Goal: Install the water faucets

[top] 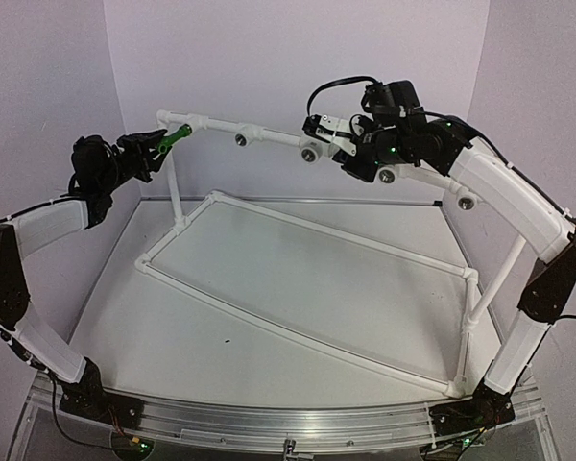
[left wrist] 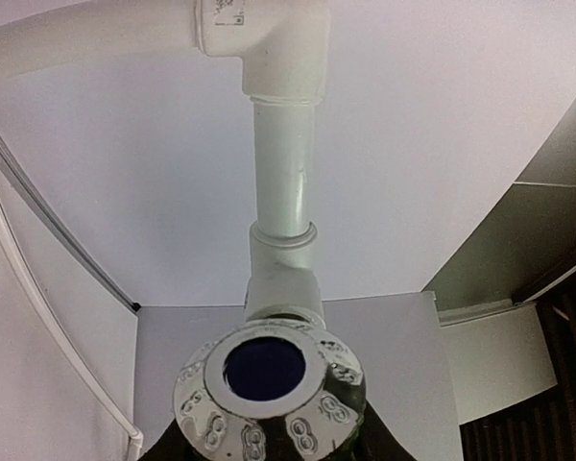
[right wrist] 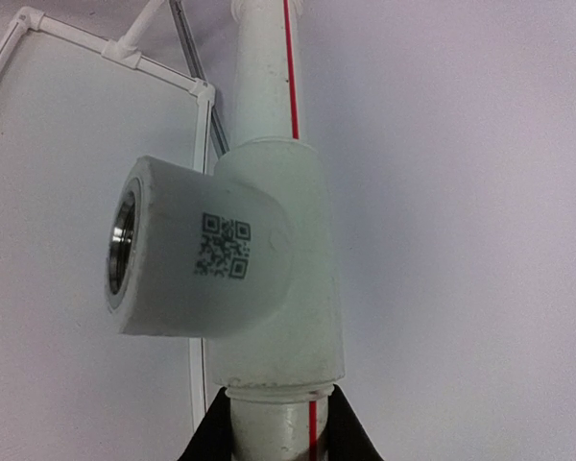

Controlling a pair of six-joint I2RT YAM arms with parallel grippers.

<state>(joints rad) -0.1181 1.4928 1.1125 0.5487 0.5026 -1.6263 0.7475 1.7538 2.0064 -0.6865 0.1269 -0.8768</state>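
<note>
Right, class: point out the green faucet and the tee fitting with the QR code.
green faucet (top: 179, 133): top view, on its green body.
tee fitting (right wrist: 269, 317): right wrist view, on its white main barrel.

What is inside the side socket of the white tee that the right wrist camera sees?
A silver metal ring lines the socket of the tee; nothing is screwed into it. The opening faces left, away from the camera, so its deeper part is hidden.

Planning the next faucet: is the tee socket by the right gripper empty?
Empty: the tee socket shows an open metal hole, nothing inside.
</note>
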